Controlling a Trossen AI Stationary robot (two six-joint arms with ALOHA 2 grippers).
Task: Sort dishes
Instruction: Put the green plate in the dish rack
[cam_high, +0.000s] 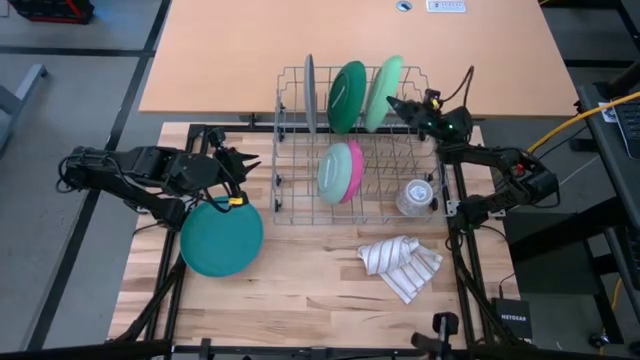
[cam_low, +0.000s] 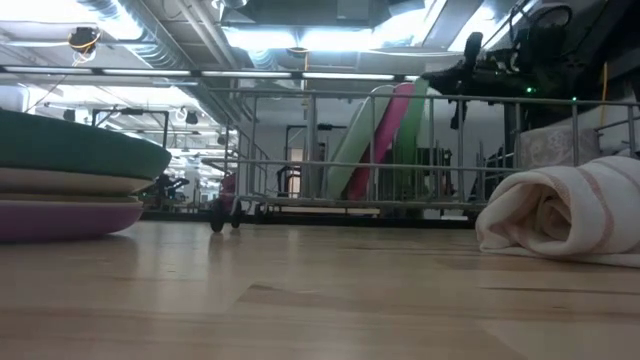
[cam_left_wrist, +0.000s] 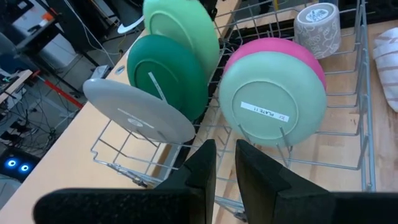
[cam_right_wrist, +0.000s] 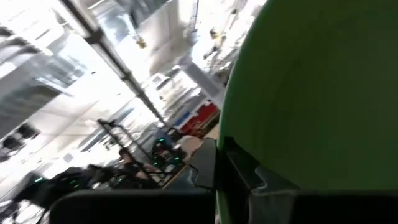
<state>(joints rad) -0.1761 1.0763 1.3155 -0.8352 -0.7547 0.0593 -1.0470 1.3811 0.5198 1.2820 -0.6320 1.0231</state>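
A wire dish rack (cam_high: 290, 210) holds a grey plate (cam_high: 310, 95), a dark green plate (cam_high: 346, 97) and a light green plate (cam_high: 383, 92) on edge in its far row. A light green plate (cam_high: 333, 170) and a pink plate (cam_high: 352, 170) stand on edge in its near row. My right gripper (cam_high: 393, 103) is shut on the light green plate (cam_right_wrist: 323, 93). My left gripper (cam_high: 248, 160) hangs left of the rack, its fingers (cam_left_wrist: 202, 168) a little apart with nothing between them. Below it lies a stack of dishes with a teal plate (cam_high: 222, 238) on top. My right gripper pinches the light green plate's rim (cam_right_wrist: 239, 202) between its two fingers, on the edge that faces the table's right side. The fingers come from the right, about level. The plate stands tilted on edge in the rack's far row; whether it rests on the wires I cannot tell.
A clear glass cup (cam_high: 415, 197) stands in the rack's near right corner. A white striped cloth (cam_high: 400, 262) lies crumpled on the table near the rack's right front. Bare wooden table runs along the near edge between the stack and the cloth.
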